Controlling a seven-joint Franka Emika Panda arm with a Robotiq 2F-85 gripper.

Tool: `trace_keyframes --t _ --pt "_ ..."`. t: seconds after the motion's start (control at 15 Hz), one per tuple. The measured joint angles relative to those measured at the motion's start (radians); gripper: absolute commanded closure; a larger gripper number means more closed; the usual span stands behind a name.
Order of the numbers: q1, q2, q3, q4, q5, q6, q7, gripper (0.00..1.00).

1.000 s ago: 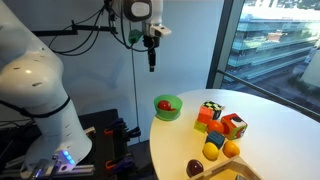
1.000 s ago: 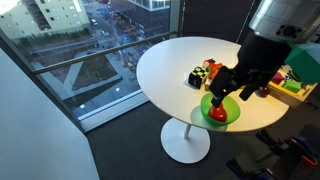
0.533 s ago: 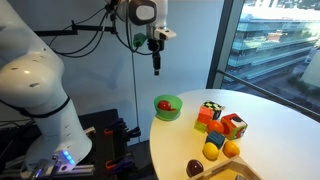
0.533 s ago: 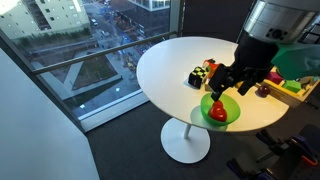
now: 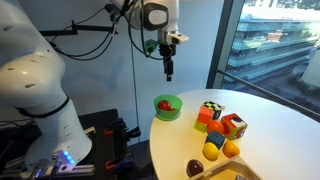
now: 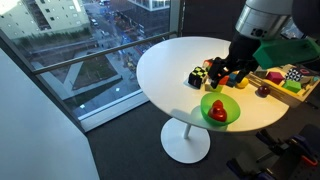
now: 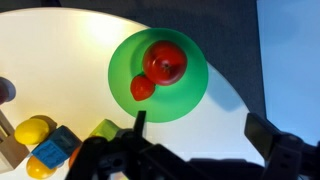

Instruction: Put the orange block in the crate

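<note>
The orange block (image 5: 203,118) sits on the round white table in a cluster of toy cubes, next to the red-and-white patterned cube (image 5: 233,126). The tan crate (image 5: 232,173) shows only partly at the bottom edge, just in front of the cluster. My gripper (image 5: 168,70) hangs open and empty high above the table edge, over the green bowl (image 5: 167,106), apart from the block. In the wrist view the open fingers (image 7: 200,130) frame bare table just below the bowl (image 7: 190,95). The orange block is not clearly visible there.
The green bowl holds two red fruits (image 7: 165,62). A blue block (image 5: 213,137), a yellow fruit (image 5: 211,152) and an orange ball (image 5: 231,148) lie between the cluster and the crate. The table edge drops off near the bowl (image 6: 220,108). A window wall stands behind.
My gripper has moved sideways and slightly down, from beyond the table edge to above the green bowl, closer to the blocks. Nothing on the table has moved.
</note>
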Motion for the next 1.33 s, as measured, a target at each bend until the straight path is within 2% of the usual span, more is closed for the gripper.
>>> trace_keyframes --t 0.4,0.93,1.33 --pt "-0.033 0.104 -0.061 0.075 -0.094 -0.014 0.031 0.0" --pt "-0.047 0.226 -0.152 0.184 -0.163 -0.11 0.214 0.0" --pt "-0.047 0.309 -0.208 0.239 -0.189 -0.124 0.306 0.0"
